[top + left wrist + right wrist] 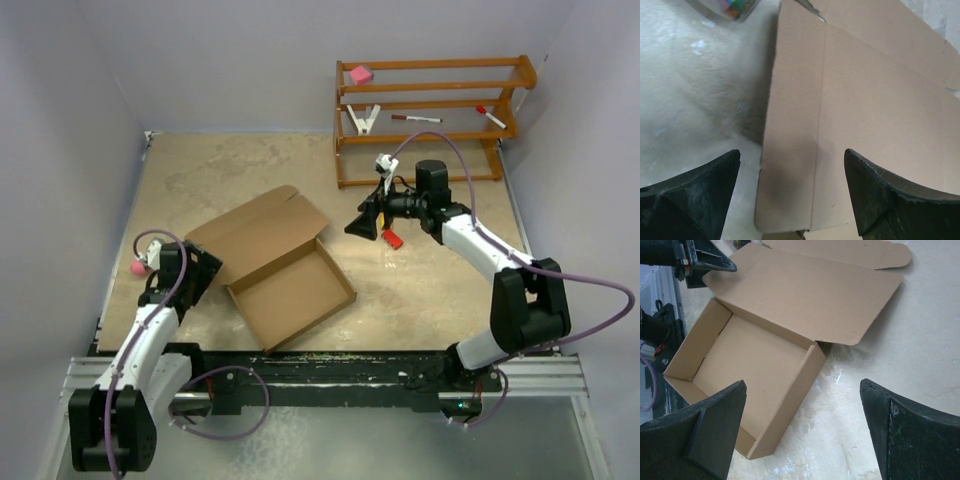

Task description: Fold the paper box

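The box (285,270), tray formed and lid open, lies on the mottled beige table (430,290) between pale walls (220,60). The left gripper (203,268) at the lid's edge and the right gripper (362,223) beside the box both gape wide, empty.

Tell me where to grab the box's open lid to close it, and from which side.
Take the lid of the paper box by its left side flap, coming from the left with the left gripper. The lid lies folded back open, and that thin flap edge sits between the open fingers; the right gripper, also open, hovers farther off to the right.
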You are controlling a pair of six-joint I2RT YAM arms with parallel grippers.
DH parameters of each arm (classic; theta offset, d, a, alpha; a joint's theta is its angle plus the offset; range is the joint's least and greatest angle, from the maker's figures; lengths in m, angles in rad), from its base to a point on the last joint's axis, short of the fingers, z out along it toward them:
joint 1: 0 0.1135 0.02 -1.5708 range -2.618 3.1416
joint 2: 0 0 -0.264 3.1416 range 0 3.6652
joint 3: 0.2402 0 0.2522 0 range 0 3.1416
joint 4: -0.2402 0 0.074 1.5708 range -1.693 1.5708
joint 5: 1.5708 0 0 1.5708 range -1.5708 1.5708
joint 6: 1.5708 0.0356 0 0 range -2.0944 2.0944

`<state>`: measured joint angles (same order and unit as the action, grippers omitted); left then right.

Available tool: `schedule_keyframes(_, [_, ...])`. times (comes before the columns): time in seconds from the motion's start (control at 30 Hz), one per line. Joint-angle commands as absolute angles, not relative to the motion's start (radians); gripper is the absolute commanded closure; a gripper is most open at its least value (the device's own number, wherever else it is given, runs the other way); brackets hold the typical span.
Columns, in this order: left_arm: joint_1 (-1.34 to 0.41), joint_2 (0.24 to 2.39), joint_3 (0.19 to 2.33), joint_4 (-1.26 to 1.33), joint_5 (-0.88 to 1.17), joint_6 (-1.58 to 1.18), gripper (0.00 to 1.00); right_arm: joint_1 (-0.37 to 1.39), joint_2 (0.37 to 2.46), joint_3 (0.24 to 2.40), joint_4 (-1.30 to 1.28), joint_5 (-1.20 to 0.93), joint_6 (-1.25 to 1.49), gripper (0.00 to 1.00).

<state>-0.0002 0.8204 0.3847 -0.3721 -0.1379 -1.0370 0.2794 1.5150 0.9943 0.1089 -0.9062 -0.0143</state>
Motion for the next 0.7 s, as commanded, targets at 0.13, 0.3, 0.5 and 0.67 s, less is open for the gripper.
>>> schedule_keyframes(0.13, [0.006, 0.897, 0.356, 0.078, -0.005, -0.966, 0.27, 0.169, 1.436, 1.028, 0.116, -0.969, 0.01, 0.0])
schedule_keyframes(0.3, [0.006, 0.902, 0.325, 0.231, 0.054, -0.916, 0.55, 0.099, 1.403, 1.015, 0.19, -0.985, 0.054, 0.0])
schedule_keyframes(0.5, [0.006, 0.987, 0.325, 0.353, 0.13, -0.868, 0.95, 0.055, 1.411, 0.982, 0.212, -1.005, 0.078, 0.0])
schedule_keyframes(0.67, [0.006, 1.049, 0.349, 0.463, 0.233, -0.779, 0.95, 0.029, 1.42, 0.981, 0.213, -1.005, 0.078, 0.0])
